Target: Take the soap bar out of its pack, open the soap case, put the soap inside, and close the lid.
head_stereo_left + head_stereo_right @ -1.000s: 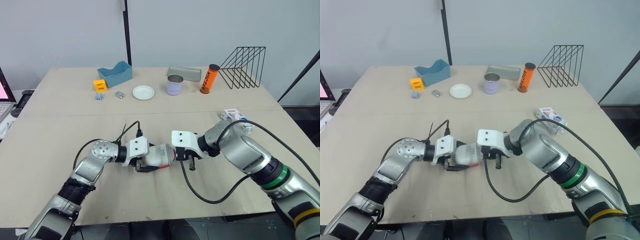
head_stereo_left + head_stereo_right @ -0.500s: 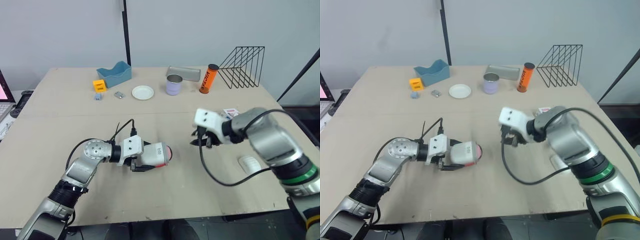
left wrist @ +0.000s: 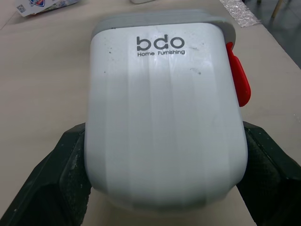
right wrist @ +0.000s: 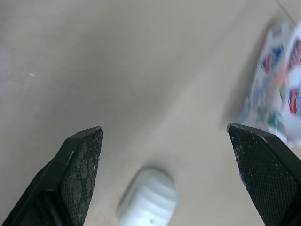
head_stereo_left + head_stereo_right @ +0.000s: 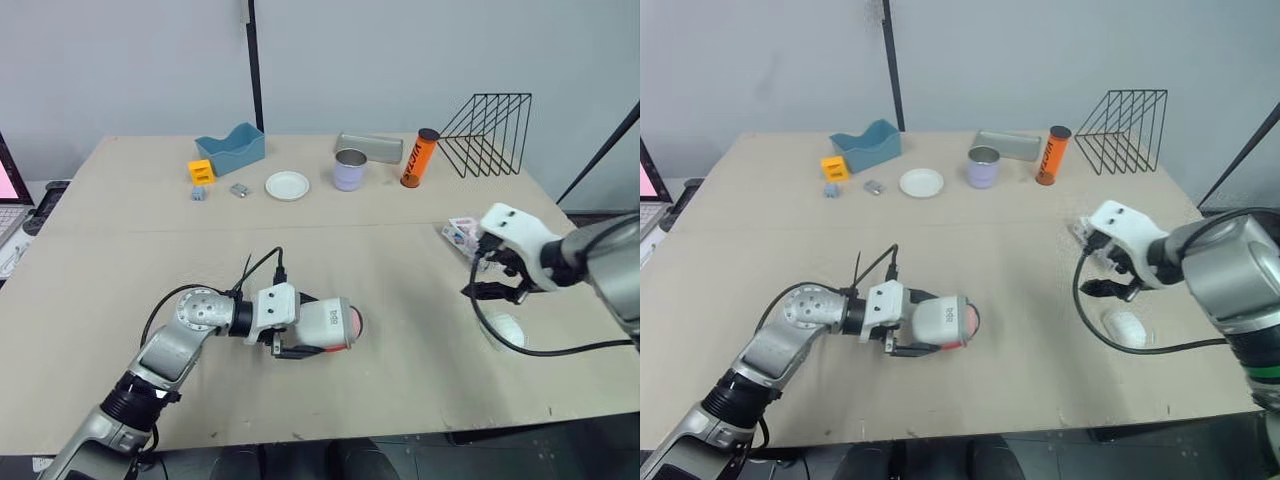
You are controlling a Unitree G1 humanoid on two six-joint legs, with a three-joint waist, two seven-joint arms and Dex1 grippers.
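Left gripper (image 5: 297, 330) clamps the white soap case (image 3: 164, 117) by its 2 sides, lid open and red latch (image 3: 236, 75) exposed, presumably to steady it for the soap. Right gripper (image 4: 164, 134), jaws spread wide and empty, hangs above the bare soap bar (image 4: 148, 197), which lies near the right edge of the table (image 5: 120, 250), beside its pack (image 5: 462, 233). Open tabletop separates soap and case.

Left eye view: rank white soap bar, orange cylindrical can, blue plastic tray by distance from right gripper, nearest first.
1. White soap bar, on the table right beside the right gripper.
2. Orange cylindrical can, back right.
3. Blue plastic tray, back left.
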